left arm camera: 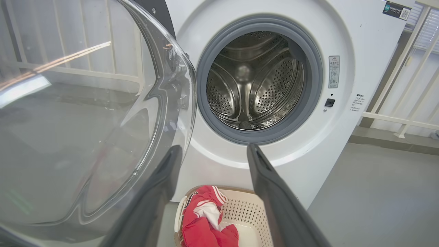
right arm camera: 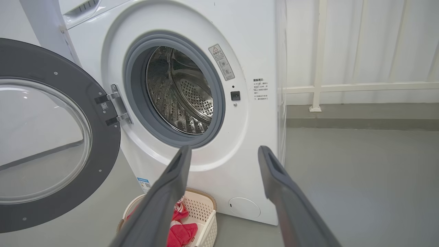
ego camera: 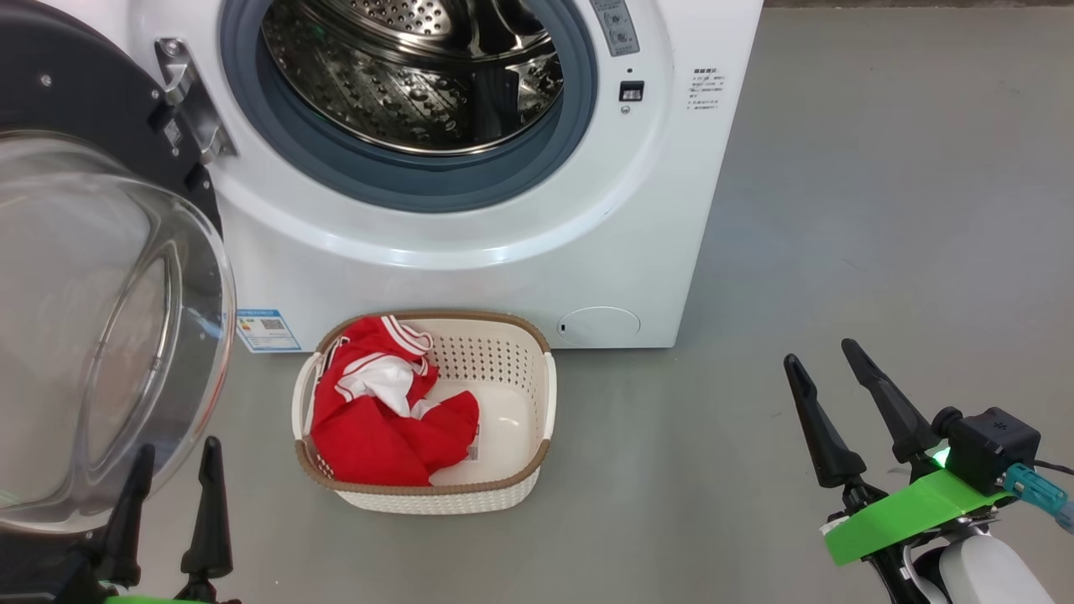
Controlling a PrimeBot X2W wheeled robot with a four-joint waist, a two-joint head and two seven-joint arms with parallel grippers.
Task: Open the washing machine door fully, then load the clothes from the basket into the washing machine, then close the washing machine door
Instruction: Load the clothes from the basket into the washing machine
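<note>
Nearest, the left gripper and right gripper: fingers spread, holding nothing. The basket stands on the floor just before the washing machine, the clothes heaped in its left half. The washing machine door stands swung open to the left, drum exposed.

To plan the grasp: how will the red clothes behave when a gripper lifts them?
The clothes lie crumpled in folds, so they are probably floppy and would hang down. They look like thin fabric, likely light. Bunched at one side of the basket, one pinch may lift only part.
</note>
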